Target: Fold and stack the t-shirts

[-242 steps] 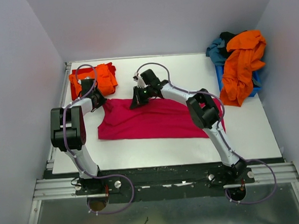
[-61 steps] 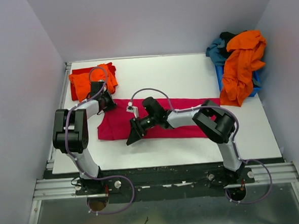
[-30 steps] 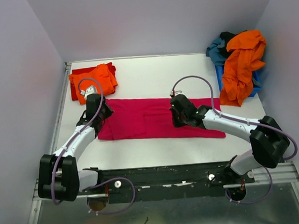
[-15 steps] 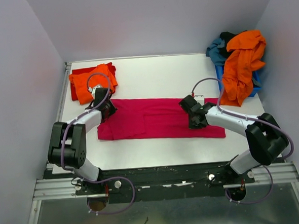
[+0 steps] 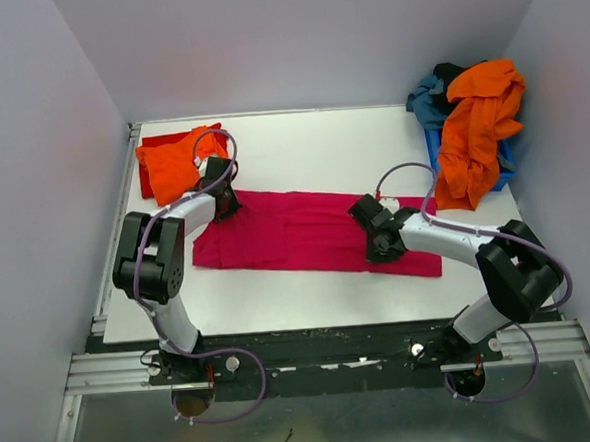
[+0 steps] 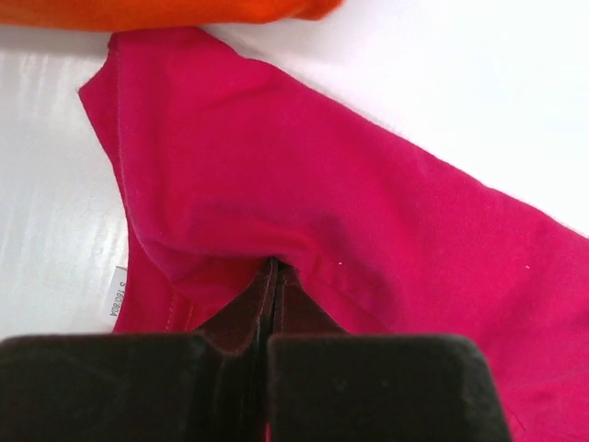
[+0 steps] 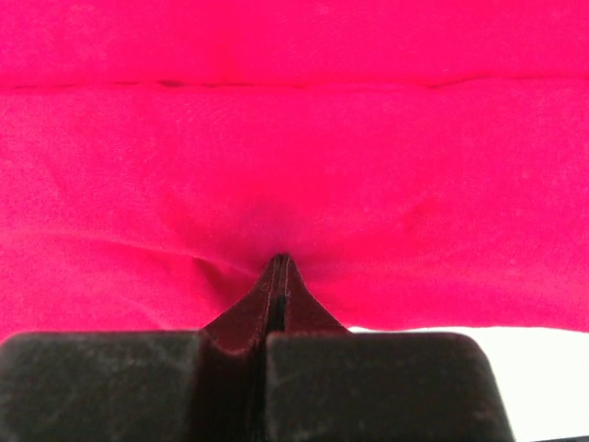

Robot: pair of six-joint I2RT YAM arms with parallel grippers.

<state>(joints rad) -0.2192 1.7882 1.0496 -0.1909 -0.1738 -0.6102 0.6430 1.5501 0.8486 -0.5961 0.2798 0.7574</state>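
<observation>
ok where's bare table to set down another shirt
Widest bare table: back middle, between the orange stack and the blue bin. A narrower strip lies nearside of the pink shirt. Mid-table is crowded: left gripper and right gripper pinch that shirt.

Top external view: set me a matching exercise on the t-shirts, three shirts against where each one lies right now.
Shirts:
1. magenta t-shirt
2. folded orange t-shirt
3. loose orange t-shirt

Places:
A. draped over the blue bin, far right
B. far left, beyond the left arm
C. spread flat in the middle, pinched by the left gripper and right gripper, jaws closed

Pairs: 1-C, 2-B, 3-A
</observation>
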